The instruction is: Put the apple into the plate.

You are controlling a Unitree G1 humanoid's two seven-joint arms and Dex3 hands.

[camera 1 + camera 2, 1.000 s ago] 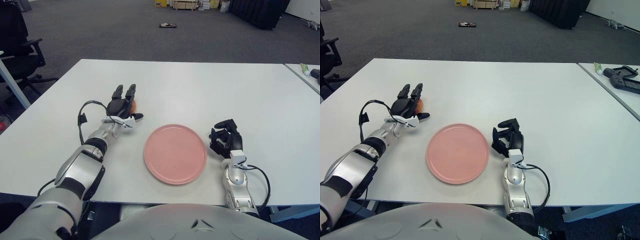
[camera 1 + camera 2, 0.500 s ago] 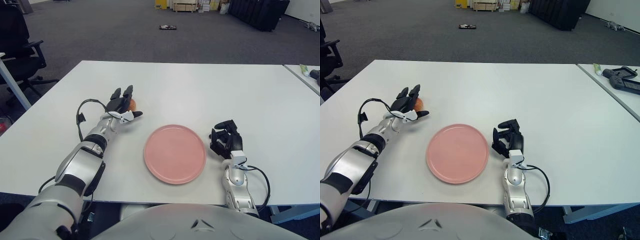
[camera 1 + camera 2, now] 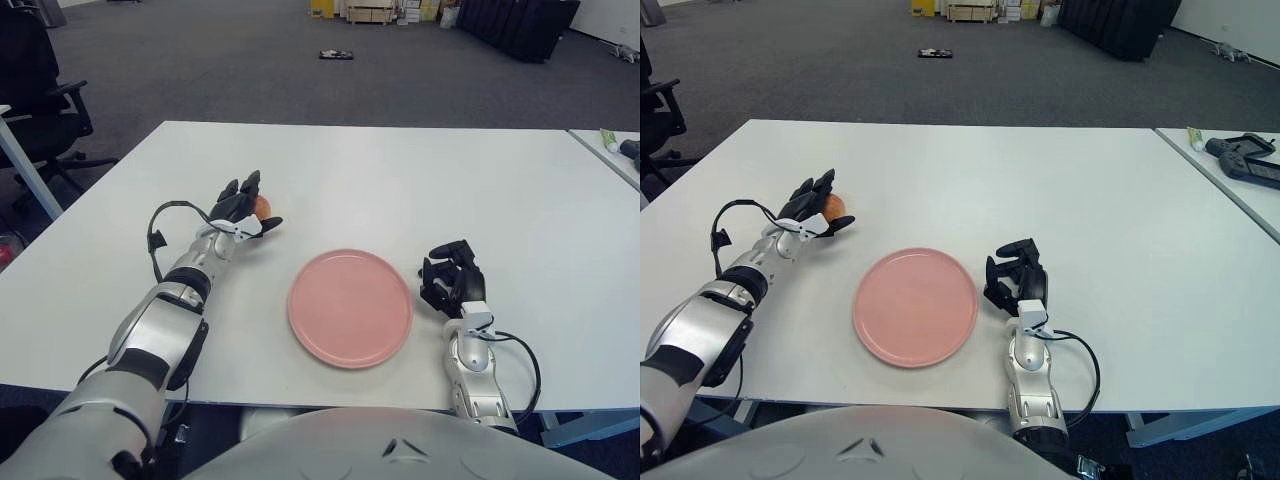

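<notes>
left eye view: from the robot's head, facing forward and down over the white table (image 3: 400, 170), the floor beyond at the top.
right eye view: same height and aim, set slightly to the right, so the neighbouring table (image 3: 1240, 170) shows more.
nearness: close; the robot's chest fills the bottom edge.
shared: both hold the pink plate (image 3: 916, 305) and both arms.

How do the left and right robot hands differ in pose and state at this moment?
The left robot hand is reached out far from the body, left of the pink plate; the right robot hand sits close in, just right of the plate. The left has its fingers spread open beside the apple; the right's fingers are curled and hold nothing. Both are black and three-fingered, over the white table.
</notes>
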